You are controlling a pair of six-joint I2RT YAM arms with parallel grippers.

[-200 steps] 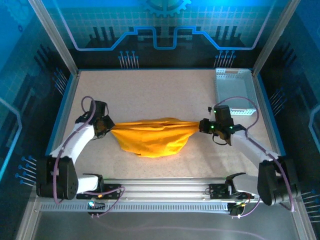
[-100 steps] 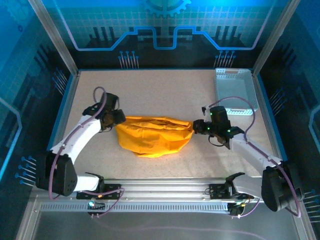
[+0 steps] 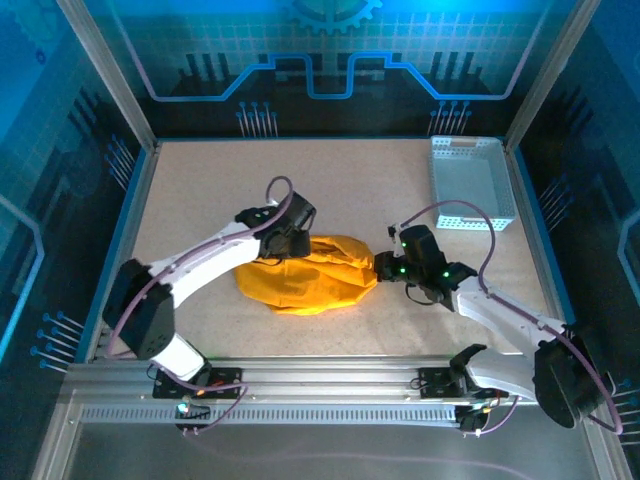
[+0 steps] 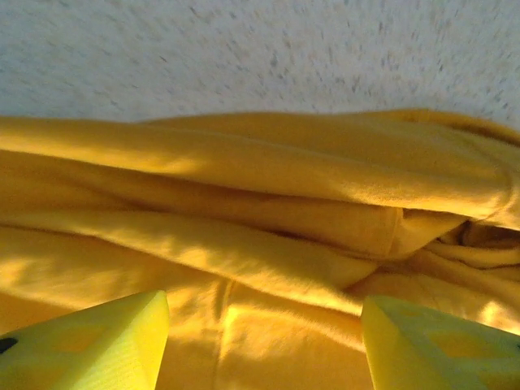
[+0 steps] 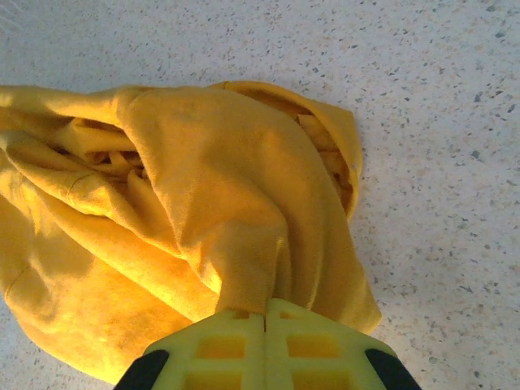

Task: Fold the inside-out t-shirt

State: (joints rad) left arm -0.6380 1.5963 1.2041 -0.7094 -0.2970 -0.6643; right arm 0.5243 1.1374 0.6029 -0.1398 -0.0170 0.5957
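The inside-out t-shirt (image 3: 310,280) lies bunched in an orange-yellow heap at the middle of the table. My left gripper (image 3: 296,240) hangs over its upper left part, open, its two yellow fingers (image 4: 89,345) wide apart with folds of the t-shirt (image 4: 260,236) below and between them. At the heap's right end my right gripper (image 3: 385,266) is shut on a pinch of the t-shirt (image 5: 219,211), and the cloth spreads loosely from the closed fingers (image 5: 264,341).
A pale perforated plastic basket (image 3: 470,183) stands at the back right corner. Bare speckled tabletop (image 3: 330,180) stretches behind the shirt and in front of it (image 3: 330,335). Metal frame rails run along the near edge (image 3: 330,370).
Both arms came inward and the stretched shirt collapsed into a heap. My left gripper let go of its end and moved right over the cloth; the right one kept its hold.
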